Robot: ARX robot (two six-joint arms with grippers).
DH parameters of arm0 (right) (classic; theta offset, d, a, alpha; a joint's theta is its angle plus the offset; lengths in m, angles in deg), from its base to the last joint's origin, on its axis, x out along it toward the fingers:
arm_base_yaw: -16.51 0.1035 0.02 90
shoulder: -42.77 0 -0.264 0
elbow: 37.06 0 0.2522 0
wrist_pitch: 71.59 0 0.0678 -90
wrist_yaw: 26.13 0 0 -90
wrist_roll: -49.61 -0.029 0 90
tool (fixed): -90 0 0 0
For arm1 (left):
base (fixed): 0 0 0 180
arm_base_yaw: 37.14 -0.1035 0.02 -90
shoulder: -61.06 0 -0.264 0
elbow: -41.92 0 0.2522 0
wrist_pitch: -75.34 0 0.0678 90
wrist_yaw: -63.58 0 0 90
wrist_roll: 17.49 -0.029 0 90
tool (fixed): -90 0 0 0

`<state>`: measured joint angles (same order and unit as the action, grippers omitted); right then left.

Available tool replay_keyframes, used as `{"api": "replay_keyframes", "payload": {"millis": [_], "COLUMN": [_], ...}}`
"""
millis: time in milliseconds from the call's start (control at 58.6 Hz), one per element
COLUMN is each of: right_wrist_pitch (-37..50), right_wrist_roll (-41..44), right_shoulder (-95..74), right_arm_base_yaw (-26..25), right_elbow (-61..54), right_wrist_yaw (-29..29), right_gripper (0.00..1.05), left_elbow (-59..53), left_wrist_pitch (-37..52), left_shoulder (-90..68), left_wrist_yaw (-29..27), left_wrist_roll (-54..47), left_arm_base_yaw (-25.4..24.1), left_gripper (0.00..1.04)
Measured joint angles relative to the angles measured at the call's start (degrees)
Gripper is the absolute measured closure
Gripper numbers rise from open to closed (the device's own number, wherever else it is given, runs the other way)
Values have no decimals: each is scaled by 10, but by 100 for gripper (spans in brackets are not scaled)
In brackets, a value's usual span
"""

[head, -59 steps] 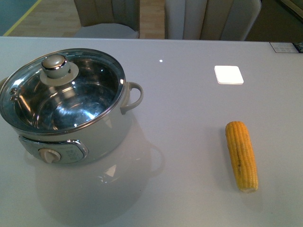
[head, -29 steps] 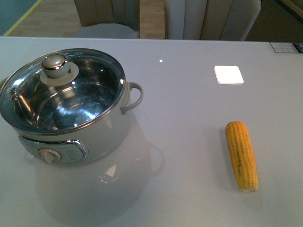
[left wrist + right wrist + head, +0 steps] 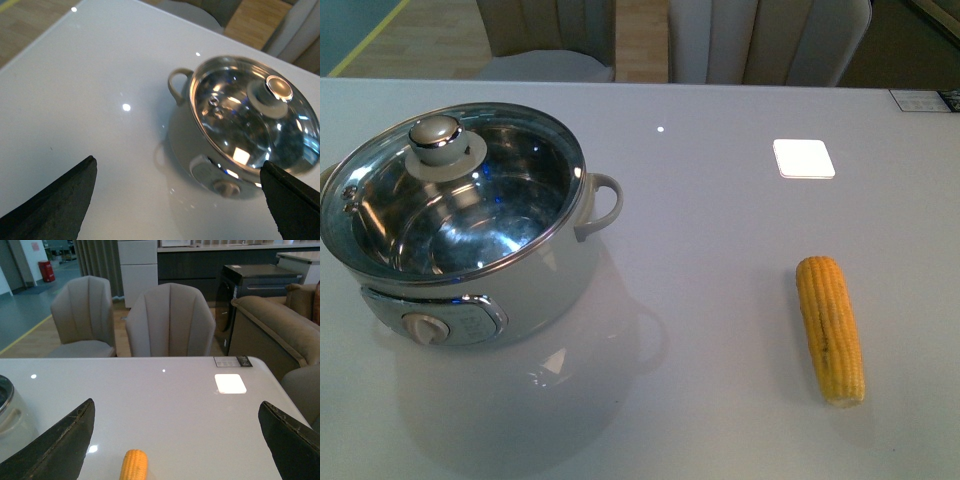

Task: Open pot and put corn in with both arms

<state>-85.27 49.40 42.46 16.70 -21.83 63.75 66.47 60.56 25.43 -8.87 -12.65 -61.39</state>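
Writing: a small printed card lies at the table's far right edge, text too small to read. The pot's front panel has markings around the dial, also unreadable. No brand is legible anywhere.

The corn lies flat on the white table, on the right side and toward the near edge. Its long axis runs roughly away from the robot, with the near end leaning a little to the right. A rounded end faces the far side; which end is the tapered tip cannot be told.

The pot sits on the left side of the table, well apart from the corn, with the dial panel facing the robot. The glass lid is on it, knob up. One loop handle points toward the table's middle.

The left gripper is spread wide, with nothing between its black fingers. The pot shows beyond it, closer to one finger and clear of both, lid facing the camera.

The right gripper is also spread wide and empty. The corn's end shows beyond it, roughly between the two fingers on the table surface, not touching either. The pot's edge peeks in at the side of that view.

A bright white square patch is on the table beyond the corn. Grey chairs stand behind the table.
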Motion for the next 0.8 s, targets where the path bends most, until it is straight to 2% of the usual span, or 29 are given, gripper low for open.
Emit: {"api": "replay_keyframes", "payload": {"millis": [85,205,426,563,631,802], "right_wrist_pitch": [0,0,0,0,0,0], "right_wrist_roll": [0,0,0,0,0,0], "right_shoulder": [0,0,0,0,0,0], "right_arm_base_yaw": [0,0,0,0,0,0], "right_elbow": [0,0,0,0,0,0], "right_wrist_yaw": [0,0,0,0,0,0], "right_gripper": [9,9,9,9,9,9], "left_elbow": [27,80,116,122,134,172], "left_wrist_pitch": [108,244,368,494,560,612], "left_shoulder": [-98,-234,-387,-516,-596,-696], "left_wrist_yaw": [-21,-54,-102,-166,-180,-190], "left_wrist_roll": [5,49,97,51,25,-8], "left_arm_base_yaw": [33,116,251,307,325,344], "left_gripper": [7,7,7,7,7,7]}}
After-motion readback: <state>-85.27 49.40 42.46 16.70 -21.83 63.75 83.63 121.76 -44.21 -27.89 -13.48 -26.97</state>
